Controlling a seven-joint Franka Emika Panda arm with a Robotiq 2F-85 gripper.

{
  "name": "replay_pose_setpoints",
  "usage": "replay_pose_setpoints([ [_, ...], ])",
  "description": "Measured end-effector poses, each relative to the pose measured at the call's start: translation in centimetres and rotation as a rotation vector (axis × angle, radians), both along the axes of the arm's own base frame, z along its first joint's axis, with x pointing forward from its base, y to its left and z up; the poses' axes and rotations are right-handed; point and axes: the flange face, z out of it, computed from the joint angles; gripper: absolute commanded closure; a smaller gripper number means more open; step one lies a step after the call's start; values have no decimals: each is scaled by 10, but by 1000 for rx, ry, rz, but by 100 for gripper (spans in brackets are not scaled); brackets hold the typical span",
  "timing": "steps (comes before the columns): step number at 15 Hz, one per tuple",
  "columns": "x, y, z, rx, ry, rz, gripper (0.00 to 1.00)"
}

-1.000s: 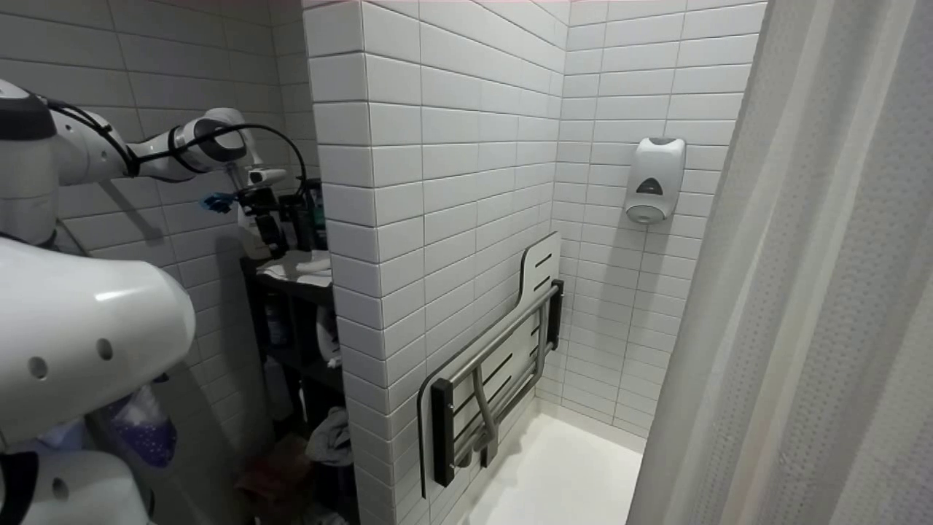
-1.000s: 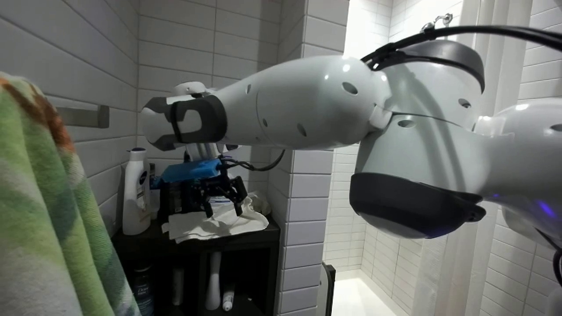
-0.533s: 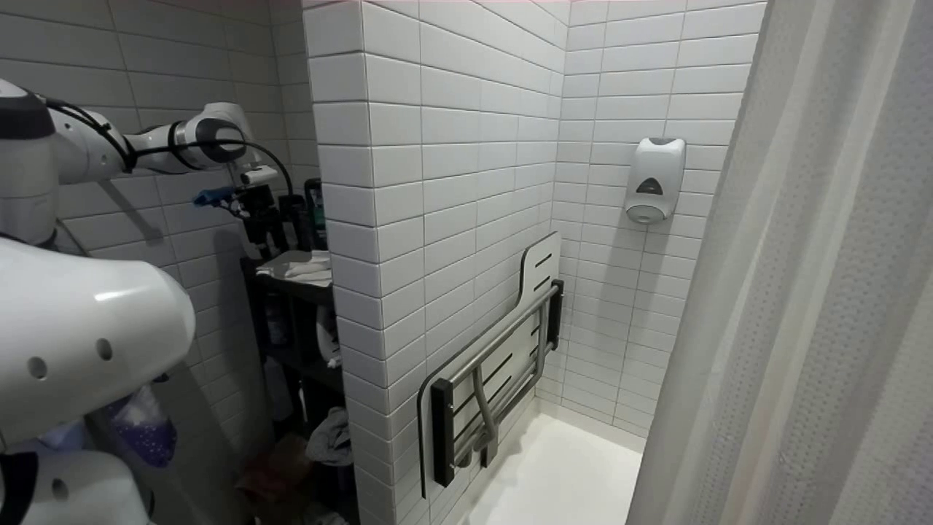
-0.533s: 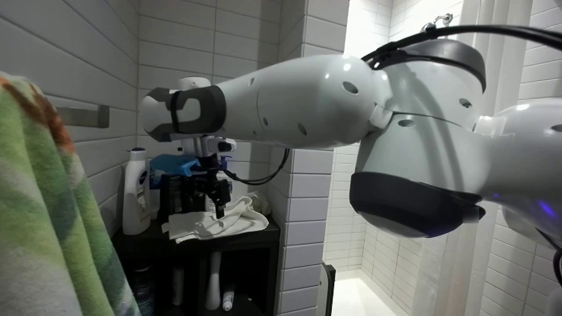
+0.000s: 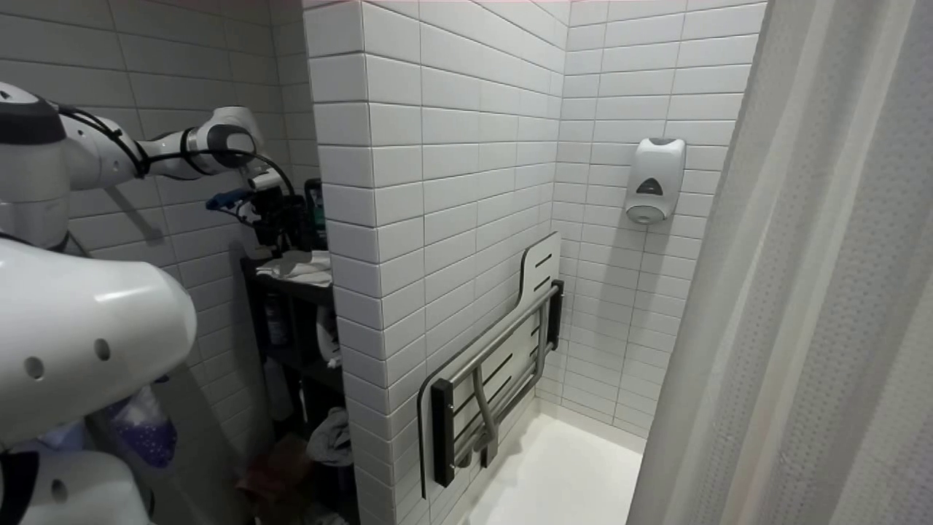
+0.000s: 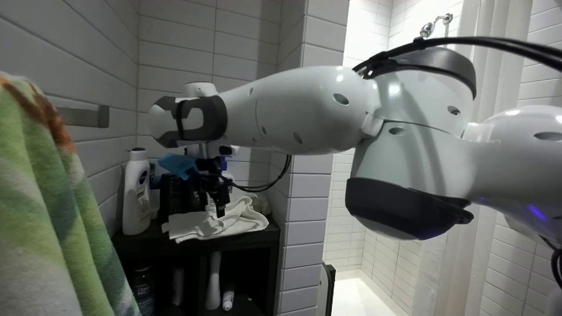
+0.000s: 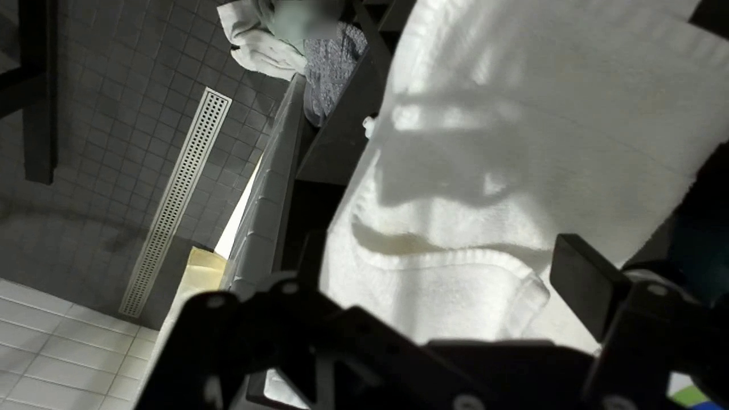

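Wrist view: black two-finger gripper (image 7: 441, 256) spread wide, holding nothing, over crumpled white cloth towel (image 7: 541, 142); contact hard to judge. Towel sits on black shelf unit (image 6: 259, 242) in an exterior view; sideways drift could topple tall white plastic bottle (image 6: 136, 193) on same shelf unit.

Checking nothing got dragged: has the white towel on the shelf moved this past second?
No: in an exterior view, the white towel shows no shift either way along the black shelf.

label: "Dove MEN" | on: dark bottle (image 6: 143, 289) | white bottle (image 6: 137, 193): too small to read
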Motion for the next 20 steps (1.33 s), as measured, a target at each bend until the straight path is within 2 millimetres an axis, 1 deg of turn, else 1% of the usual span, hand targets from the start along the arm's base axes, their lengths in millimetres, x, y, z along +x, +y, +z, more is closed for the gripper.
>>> replay_pose_setpoints([
  [6, 27, -28, -6, -19, -57, -39, 0],
  [9, 36, -34, -3, -18, -84, -42, 0],
  [11, 40, -37, -1, -17, -95, -43, 4],
  [12, 41, -38, 0, -16, -97, -43, 5],
  [13, 43, -39, 1, -17, -98, -44, 9],
  [14, 44, -40, 1, -17, -99, -45, 10],
  [16, 45, -42, 0, -20, -99, -49, 14],
  [17, 46, -43, -2, -22, -99, -50, 22],
  [18, 46, -43, -4, -25, -98, -52, 37],
  [20, 47, -44, -8, -31, -97, -57, 49],
])
